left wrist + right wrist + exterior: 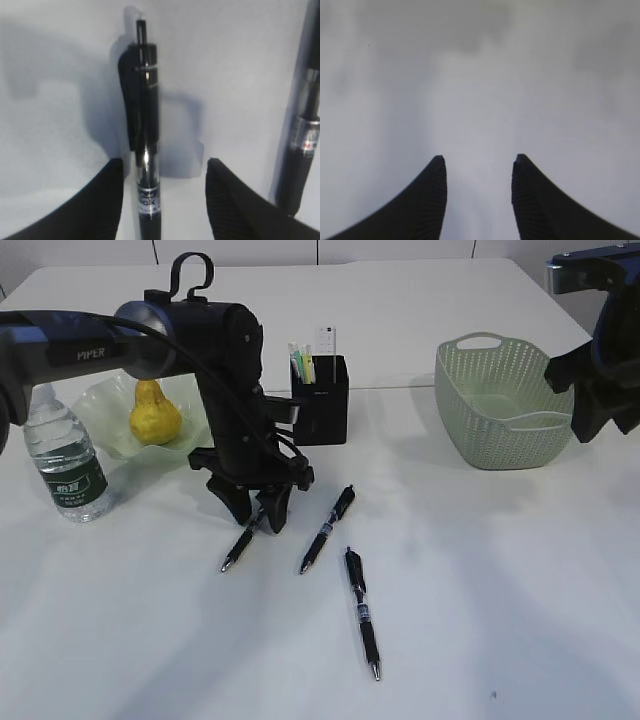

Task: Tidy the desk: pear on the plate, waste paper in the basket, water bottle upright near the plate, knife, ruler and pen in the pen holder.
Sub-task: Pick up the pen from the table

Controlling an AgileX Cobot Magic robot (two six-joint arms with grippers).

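Note:
Three black pens lie on the white desk (500,570): a left pen (236,550), a middle pen (327,528) and a right pen (362,612). My left gripper (258,520) is open and low over the left pen, with a jaw on each side of it. In the left wrist view that pen (145,125) lies between the open jaws (162,172), nearer the left jaw. The black pen holder (322,405) holds the ruler (325,340) and slim pastel knives. The pear (155,415) sits on the green plate (100,415). The water bottle (68,455) stands upright beside it. My right gripper (479,162) is open and empty over bare white surface. No waste paper is in view.
The sage-green basket (500,400) stands at the back right, with my right arm (600,380) just beside it at the frame's edge. The middle pen also shows at the right edge of the left wrist view (305,135).

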